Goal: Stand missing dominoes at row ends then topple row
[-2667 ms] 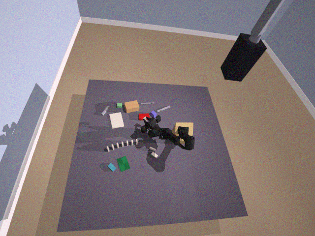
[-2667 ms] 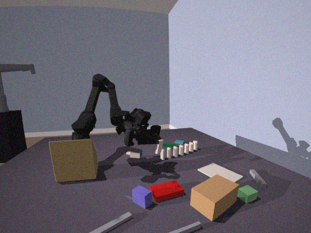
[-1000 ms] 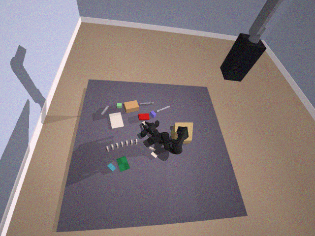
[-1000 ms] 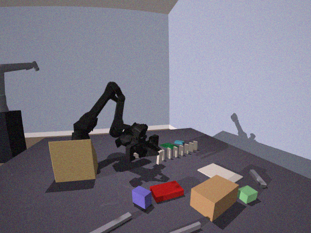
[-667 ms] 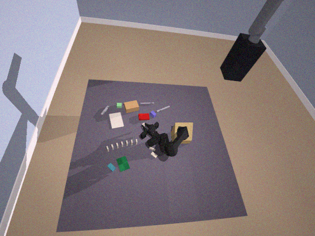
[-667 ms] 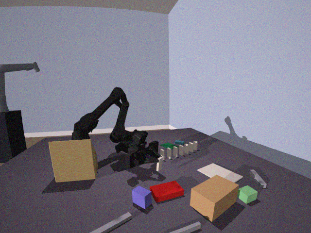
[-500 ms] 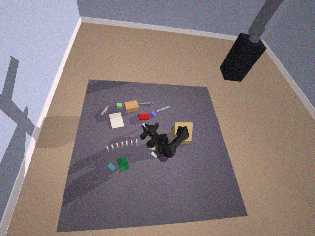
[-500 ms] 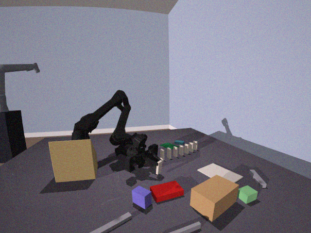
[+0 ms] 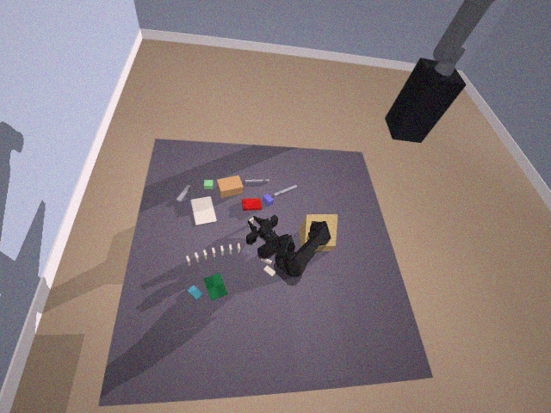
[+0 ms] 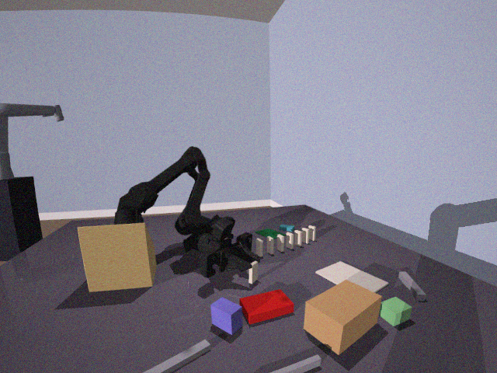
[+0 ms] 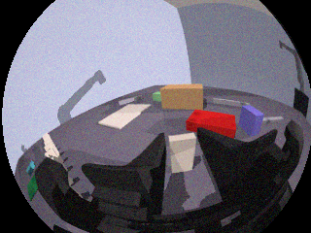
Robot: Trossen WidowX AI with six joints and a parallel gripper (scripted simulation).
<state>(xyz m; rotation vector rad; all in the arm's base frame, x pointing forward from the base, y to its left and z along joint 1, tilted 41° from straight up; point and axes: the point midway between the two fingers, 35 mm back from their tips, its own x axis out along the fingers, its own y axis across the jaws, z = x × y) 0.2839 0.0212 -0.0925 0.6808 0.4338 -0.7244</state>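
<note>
Several cream dominoes (image 9: 221,249) (image 10: 290,239) (image 11: 51,147) stand upright in a row. My gripper (image 9: 251,222) (image 10: 253,266) (image 11: 181,134) is open, with its fingers either side of another cream domino (image 9: 250,219) (image 10: 252,273) (image 11: 182,154). That domino is upright, with narrow gaps to the fingers in the wrist view. It is low at the mat, off the row's line towards the red block and apart from the row's near end. Whether its base rests flat is hard to tell. Two more dominoes (image 9: 269,270) (image 9: 266,261) lie beside the arm, hidden in the exterior view.
A red block (image 9: 251,204) (image 10: 266,307) (image 11: 212,123) and a purple cube (image 9: 268,199) (image 10: 227,315) (image 11: 251,120) lie beyond the fingers. A white flat panel (image 9: 203,210), an orange box (image 9: 230,186) and a green panel (image 9: 215,286) lie around the row. A yellow box (image 9: 331,222) is near the arm's base.
</note>
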